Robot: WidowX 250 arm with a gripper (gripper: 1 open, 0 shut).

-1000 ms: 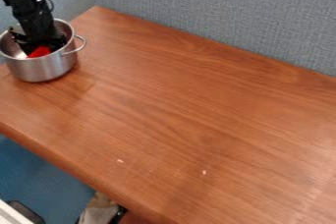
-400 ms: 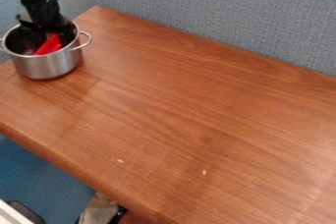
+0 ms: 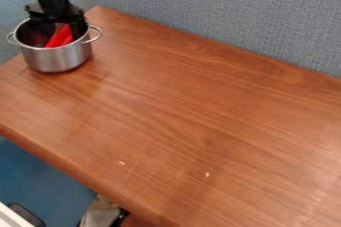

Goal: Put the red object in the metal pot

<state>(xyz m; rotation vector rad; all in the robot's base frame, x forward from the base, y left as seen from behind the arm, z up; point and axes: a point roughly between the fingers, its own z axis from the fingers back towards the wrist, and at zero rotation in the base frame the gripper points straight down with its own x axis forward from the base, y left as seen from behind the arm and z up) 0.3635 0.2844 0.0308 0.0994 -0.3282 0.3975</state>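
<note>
The metal pot [image 3: 56, 52] stands at the far left corner of the wooden table. The red object [image 3: 56, 38] lies tilted inside it, its upper end leaning on the pot's wall. My black gripper [image 3: 59, 22] hangs over the pot's back half, fingertips at or just inside the rim. Its fingers look spread apart, and the red object sits below them, free of the pads. The arm rises out of the frame's top left.
The wooden table [image 3: 200, 112] stretches to the right and toward the front. A grey-blue wall [image 3: 226, 7] runs behind it. The table's front edge drops to a blue floor [image 3: 34, 186] at the lower left.
The pot, with the red object in it, has shifted right and toward the wall, and the gripper has moved the same way. The gripper's fingers are still spread.
</note>
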